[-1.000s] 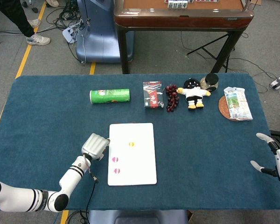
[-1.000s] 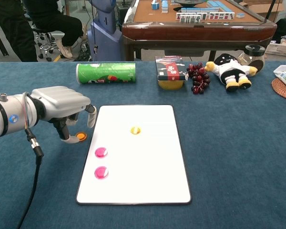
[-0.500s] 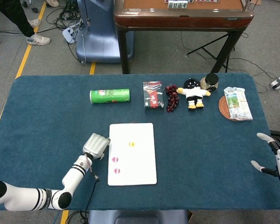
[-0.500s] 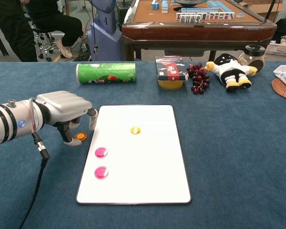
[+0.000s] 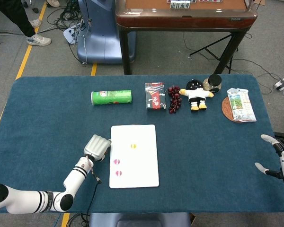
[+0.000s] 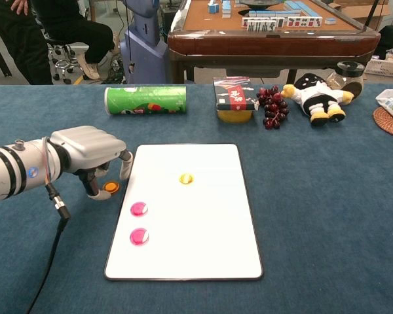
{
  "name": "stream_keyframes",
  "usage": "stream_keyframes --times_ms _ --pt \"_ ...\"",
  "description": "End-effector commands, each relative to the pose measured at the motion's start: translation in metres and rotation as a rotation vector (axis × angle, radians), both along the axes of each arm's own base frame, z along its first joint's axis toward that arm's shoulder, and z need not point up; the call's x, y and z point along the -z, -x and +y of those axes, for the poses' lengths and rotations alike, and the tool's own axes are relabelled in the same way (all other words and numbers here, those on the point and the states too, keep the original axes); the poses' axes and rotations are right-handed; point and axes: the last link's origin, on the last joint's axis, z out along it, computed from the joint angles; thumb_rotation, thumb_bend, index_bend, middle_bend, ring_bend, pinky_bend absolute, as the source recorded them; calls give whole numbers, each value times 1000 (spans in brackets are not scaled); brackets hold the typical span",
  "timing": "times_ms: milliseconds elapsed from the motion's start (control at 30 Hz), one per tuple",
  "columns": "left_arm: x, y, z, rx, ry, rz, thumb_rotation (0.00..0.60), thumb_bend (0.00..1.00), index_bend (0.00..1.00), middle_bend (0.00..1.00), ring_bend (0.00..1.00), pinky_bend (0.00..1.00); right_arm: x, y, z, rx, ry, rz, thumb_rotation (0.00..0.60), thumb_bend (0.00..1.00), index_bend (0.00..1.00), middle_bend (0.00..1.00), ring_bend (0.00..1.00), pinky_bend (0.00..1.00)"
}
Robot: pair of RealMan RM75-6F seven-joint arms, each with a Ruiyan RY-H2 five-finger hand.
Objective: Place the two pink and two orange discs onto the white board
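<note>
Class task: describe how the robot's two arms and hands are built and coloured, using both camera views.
The left hand has a boxy silver-grey back and pale fingers. Its forearm is white, ringed by black bands, with a small blue round mark, and a black cable hangs beneath it. The right hand shows only partly at the head view's edge: pale grey-white fingers with a dark section.

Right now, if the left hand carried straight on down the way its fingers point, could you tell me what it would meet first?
Most likely the orange disc on the cloth just left of the board; the left hand hangs right over it, though contact is unclear.
</note>
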Motion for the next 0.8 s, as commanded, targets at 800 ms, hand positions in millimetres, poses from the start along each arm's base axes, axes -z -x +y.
stream_keyframes --times_ms 800 --pt "-1 7 3 -14 -11 13 600 288 517 1000 998 1000 1 0 0 0 -2 2 600 0 221 281 222 410"
